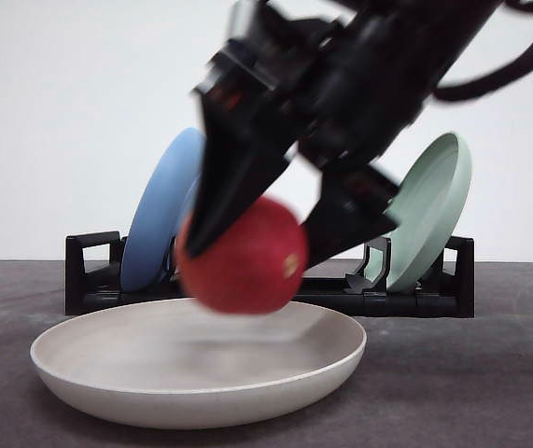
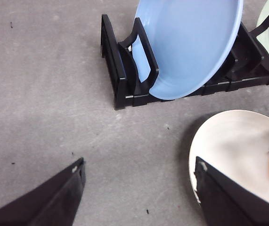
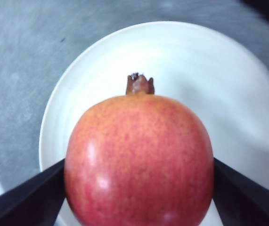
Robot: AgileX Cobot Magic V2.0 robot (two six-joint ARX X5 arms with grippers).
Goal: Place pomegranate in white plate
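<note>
step: placing, looked nearly done | right gripper [image 1: 252, 245] was clamped on the pomegranate [image 1: 240, 257], hanging just over the white plate [image 1: 107, 369] | left gripper [image 2: 139, 195] sat open, holding nothing | next: probably lower a touch, then let go so it won't roll

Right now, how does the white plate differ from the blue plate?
The white plate lies flat on the table; the blue plate stands on edge in the black rack. The white plate sits nearer the camera, while the blue one is behind it. The right gripper holds the pomegranate above the white plate; nothing hangs over the blue. Both are round and shallow.
</note>
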